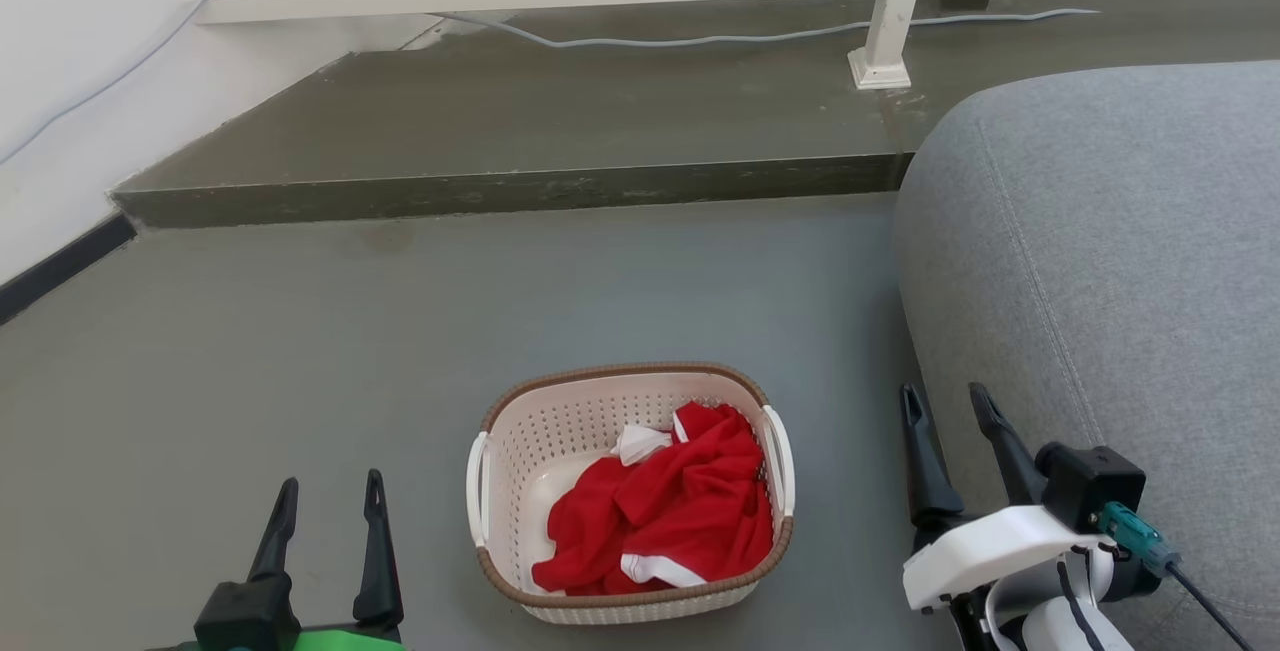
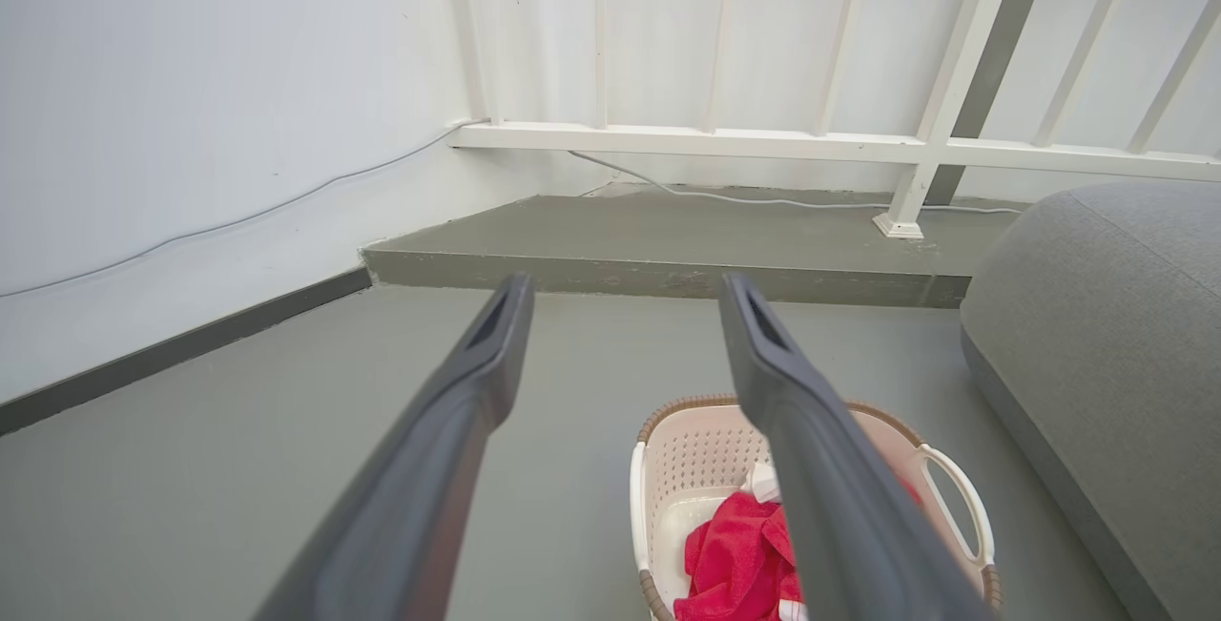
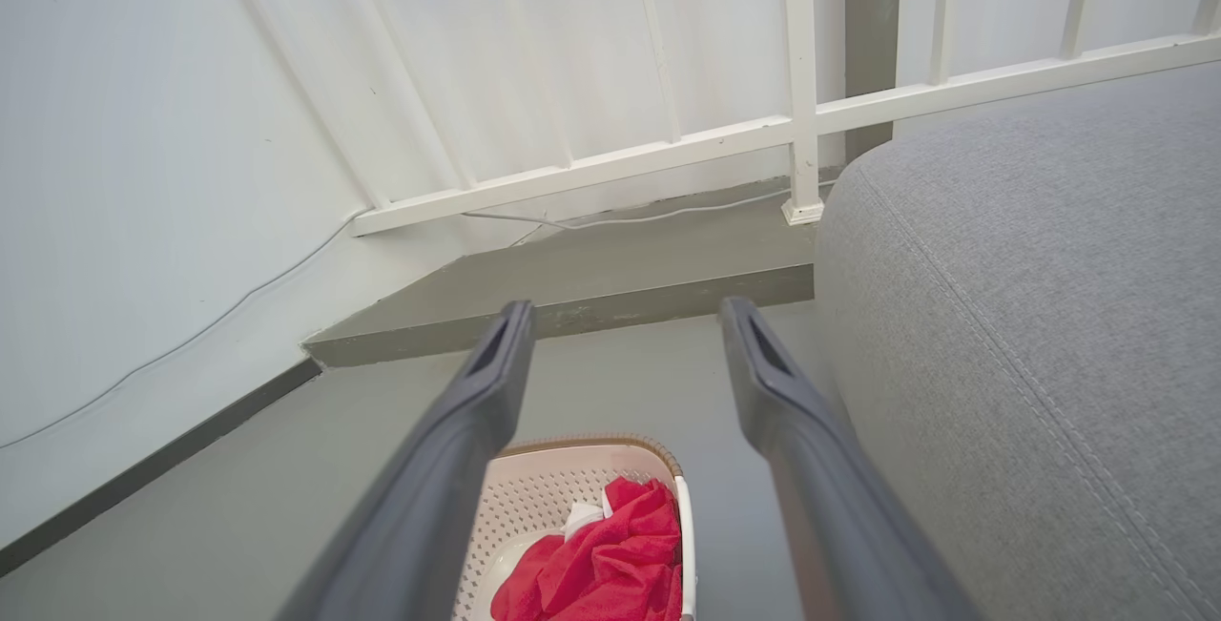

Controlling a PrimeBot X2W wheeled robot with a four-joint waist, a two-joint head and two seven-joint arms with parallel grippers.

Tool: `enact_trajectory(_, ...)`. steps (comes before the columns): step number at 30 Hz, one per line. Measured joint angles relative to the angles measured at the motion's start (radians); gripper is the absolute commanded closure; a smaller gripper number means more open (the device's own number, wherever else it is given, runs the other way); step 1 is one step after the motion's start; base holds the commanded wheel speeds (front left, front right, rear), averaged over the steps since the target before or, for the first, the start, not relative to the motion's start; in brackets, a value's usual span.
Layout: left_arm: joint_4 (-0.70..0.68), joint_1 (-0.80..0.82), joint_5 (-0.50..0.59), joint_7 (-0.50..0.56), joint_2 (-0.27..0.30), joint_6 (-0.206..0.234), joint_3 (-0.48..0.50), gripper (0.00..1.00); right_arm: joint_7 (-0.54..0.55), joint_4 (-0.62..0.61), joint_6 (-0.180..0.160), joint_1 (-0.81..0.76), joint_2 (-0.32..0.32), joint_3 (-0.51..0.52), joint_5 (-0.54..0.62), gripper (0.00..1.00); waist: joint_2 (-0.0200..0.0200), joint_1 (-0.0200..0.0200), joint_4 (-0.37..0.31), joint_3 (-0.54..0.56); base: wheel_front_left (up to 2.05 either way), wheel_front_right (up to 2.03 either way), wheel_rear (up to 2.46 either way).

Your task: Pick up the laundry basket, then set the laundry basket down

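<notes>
The laundry basket [image 1: 560, 431] stands on the grey floor [image 1: 400, 311] near the grey sofa's [image 1: 1120, 261] rounded end, a red-and-white garment [image 1: 670, 516] heaped inside. My right gripper [image 1: 945, 393] hangs between basket and sofa, fingers parted and empty. My left gripper [image 1: 332, 481], likewise spread and empty, hangs on the basket's side away from the sofa, touching nothing.
</notes>
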State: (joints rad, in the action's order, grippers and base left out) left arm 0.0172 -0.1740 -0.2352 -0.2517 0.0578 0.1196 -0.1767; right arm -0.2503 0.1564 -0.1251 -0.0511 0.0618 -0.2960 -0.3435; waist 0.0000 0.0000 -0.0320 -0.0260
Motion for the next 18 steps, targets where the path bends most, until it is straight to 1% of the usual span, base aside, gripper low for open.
enact_trajectory(2, 0.0, 0.0, 0.002, 0.0, 0.0, 0.0, 0.0, 0.0, 0.0, -0.002, 0.0, 0.0, 0.0, 0.003, 0.002, 0.0, 0.0, 0.0, 0.001, 0.0, 0.0, 0.0, 0.0)
enact_trajectory(3, 0.002, 0.0, 0.002, 0.0, -0.001, 0.0, 0.0, 1.0, 0.0, 0.0, 0.0, -0.001, 0.0, 0.003, 0.001, 1.0, 0.0, 0.0, 0.002, 0.0, 0.0, 0.0, 0.0)
enact_trajectory(7, 0.049, -0.001, 0.002, 0.005, -0.01, 0.0, -0.01, 1.0, 0.002, 0.041, 0.001, -0.018, -0.001, -0.002, 0.0, 1.0, 0.0, 0.0, 0.002, 0.0, 0.0, 0.0, 0.0)
enact_trajectory(12, 0.043, -0.008, -0.016, 0.005, -0.011, -0.005, -0.021, 1.0, 0.004, 0.042, 0.004, -0.04, -0.001, -0.002, -0.027, 1.0, 0.0, 0.0, 0.003, 0.0, 0.0, 0.0, 0.0)
enact_trajectory(14, 0.036, -0.017, -0.047, 0.005, -0.011, -0.005, -0.024, 1.0, 0.004, 0.036, 0.012, -0.041, -0.001, -0.002, -0.044, 1.0, 0.0, 0.0, 0.004, 0.0, 0.0, 0.0, 0.0)
enact_trajectory(16, 0.032, -0.027, -0.07, 0.005, -0.011, -0.007, -0.025, 1.0, 0.004, 0.03, 0.014, -0.041, -0.002, -0.001, -0.07, 1.0, 0.0, 0.0, 0.005, 0.0, 0.0, 0.0, 0.0)
enact_trajectory(18, 0.028, -0.032, -0.093, 0.005, -0.011, -0.014, -0.026, 1.0, 0.005, 0.024, 0.02, -0.041, -0.002, 0.002, -0.098, 1.0, 0.0, 0.0, 0.005, 0.0, 0.0, 0.0, 0.0)
